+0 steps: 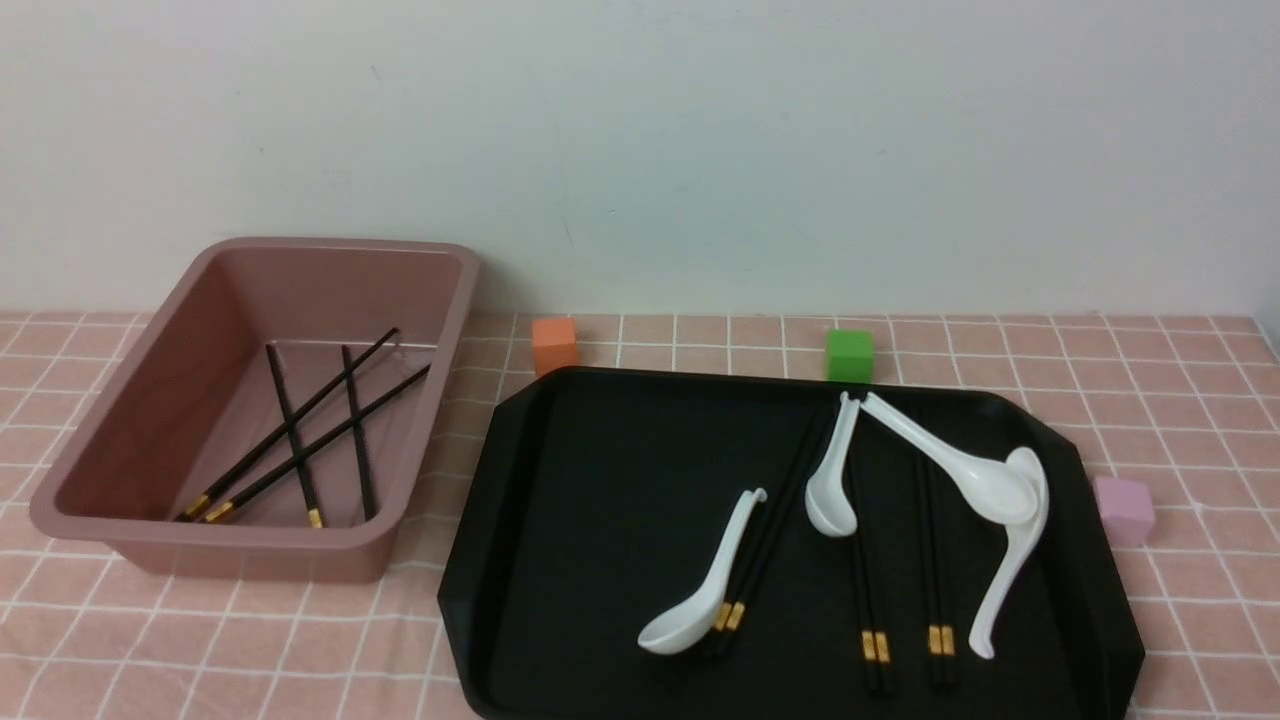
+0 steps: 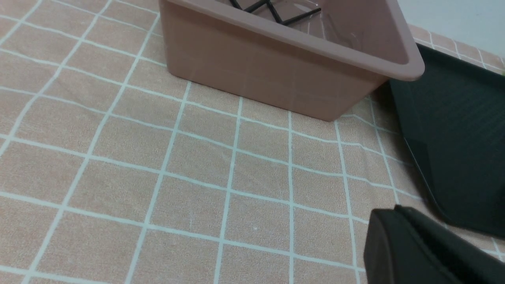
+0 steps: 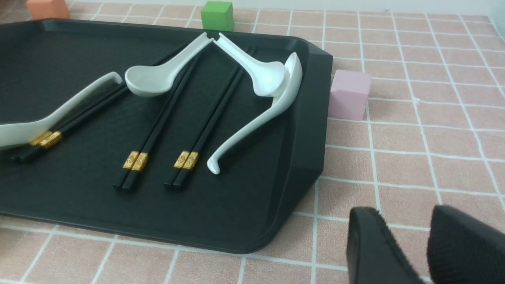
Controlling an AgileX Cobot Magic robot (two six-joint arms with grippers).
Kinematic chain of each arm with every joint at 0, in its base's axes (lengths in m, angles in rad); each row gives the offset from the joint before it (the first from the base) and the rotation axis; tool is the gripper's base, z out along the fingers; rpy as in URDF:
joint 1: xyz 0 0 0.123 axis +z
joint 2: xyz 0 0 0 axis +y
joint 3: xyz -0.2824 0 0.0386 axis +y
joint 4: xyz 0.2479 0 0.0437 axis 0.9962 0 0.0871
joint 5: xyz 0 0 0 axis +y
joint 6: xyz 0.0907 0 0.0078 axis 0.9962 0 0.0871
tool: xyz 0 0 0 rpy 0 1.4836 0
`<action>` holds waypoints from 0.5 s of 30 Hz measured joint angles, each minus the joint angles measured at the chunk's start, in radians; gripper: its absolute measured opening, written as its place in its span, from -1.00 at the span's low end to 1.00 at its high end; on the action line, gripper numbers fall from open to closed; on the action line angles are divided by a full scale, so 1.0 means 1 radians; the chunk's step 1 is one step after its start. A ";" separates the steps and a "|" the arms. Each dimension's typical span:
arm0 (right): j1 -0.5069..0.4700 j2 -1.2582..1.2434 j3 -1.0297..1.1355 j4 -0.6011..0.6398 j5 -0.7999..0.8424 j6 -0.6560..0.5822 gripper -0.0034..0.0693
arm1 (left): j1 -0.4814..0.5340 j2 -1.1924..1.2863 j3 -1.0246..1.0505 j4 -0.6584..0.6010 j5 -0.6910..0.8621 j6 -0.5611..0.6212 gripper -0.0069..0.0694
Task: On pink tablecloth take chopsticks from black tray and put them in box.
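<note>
We see a pink tablecloth (image 1: pixel 640 640) gridded with thin white lines. The box (image 1: pixel 140 430) is dusty pink-brown, holding black chopsticks (image 1: pixel 300 440) with gold bands. The tray (image 1: pixel 600 500) is glossy black; on it lie white soup spoons (image 1: pixel 700 600). Beyond the tray from the black right pincer (image 3: pixel 424 244) sit an orange cube (image 1: pixel 555 345) and a green cube (image 1: pixel 849 354); nearer it, a pale pink cube (image 3: pixel 349 94).

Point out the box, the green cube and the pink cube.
box (image 1: pixel 120 405), front view, left inner wall.
green cube (image 1: pixel 849 355), front view, front face.
pink cube (image 3: pixel 348 96), right wrist view, front face.
</note>
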State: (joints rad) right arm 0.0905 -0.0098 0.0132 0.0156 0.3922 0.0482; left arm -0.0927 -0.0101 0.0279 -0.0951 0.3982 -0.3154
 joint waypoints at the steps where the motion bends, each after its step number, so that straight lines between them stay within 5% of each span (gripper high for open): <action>1: 0.000 0.000 0.000 0.000 0.000 0.000 -0.25 | 0.000 0.000 0.000 0.000 0.000 0.000 -0.83; 15: 0.000 0.000 0.000 0.000 0.000 0.000 -0.25 | 0.000 0.000 0.000 0.000 0.000 0.000 -0.79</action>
State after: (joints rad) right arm 0.0905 -0.0098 0.0132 0.0156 0.3922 0.0482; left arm -0.0927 -0.0101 0.0279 -0.0951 0.3982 -0.3154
